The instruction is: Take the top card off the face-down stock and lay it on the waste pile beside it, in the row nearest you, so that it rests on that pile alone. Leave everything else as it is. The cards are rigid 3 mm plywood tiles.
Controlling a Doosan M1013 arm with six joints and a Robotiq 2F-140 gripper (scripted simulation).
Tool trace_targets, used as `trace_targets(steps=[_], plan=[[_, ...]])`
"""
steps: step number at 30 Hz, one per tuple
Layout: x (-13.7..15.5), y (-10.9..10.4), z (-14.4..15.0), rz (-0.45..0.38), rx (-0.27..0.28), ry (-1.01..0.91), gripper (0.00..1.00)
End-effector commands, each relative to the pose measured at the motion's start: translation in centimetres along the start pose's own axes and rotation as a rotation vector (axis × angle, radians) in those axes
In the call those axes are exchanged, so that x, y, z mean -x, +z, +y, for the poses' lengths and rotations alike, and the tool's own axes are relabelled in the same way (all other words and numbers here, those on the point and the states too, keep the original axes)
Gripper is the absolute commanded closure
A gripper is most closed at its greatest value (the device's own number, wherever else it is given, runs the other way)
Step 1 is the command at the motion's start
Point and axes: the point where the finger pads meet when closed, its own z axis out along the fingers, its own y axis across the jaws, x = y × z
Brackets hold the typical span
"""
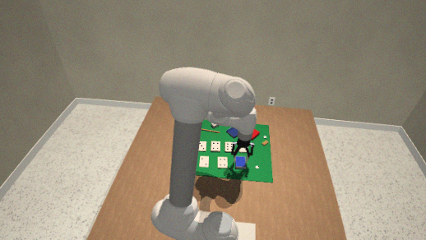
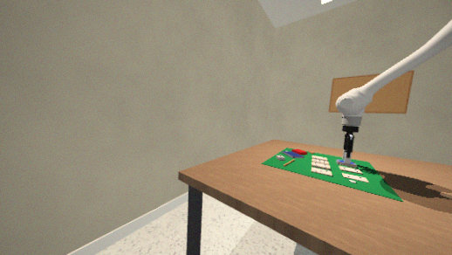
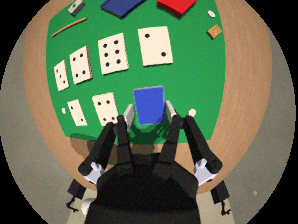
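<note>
Blue-backed plywood tile (image 3: 149, 103), top of face-down stock, lies flat on green felt-like mat (image 3: 200, 76) in near row, just beside white face-up waste tile (image 3: 104, 107). Black two-finger gripper (image 3: 149, 121) half open, straddling blue tile, holding nothing. Tile judged light, stiff, smooth, thin; likely slips unless pinched across its long side edges, level. Brown wood surface (image 1: 304, 197) matte

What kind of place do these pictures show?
Probably a plain indoor room set up for a card game: a brown wooden table carries a green mat with pip cards, a grey speckled floor lies around it, and a cork board hangs on the wall.
</note>
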Motion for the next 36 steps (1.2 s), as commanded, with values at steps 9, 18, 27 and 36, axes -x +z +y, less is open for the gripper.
trace_targets(steps=[9, 18, 27, 36], plan=[[0.11, 0.5, -0.2, 0.001, 0.005, -0.007, 0.5], [0.11, 0.6, -0.2, 0.001, 0.005, -0.007, 0.5], [0.11, 0.6, -0.2, 0.001, 0.005, -0.007, 0.5], [0.11, 0.6, -0.2, 0.001, 0.005, -0.007, 0.57]])
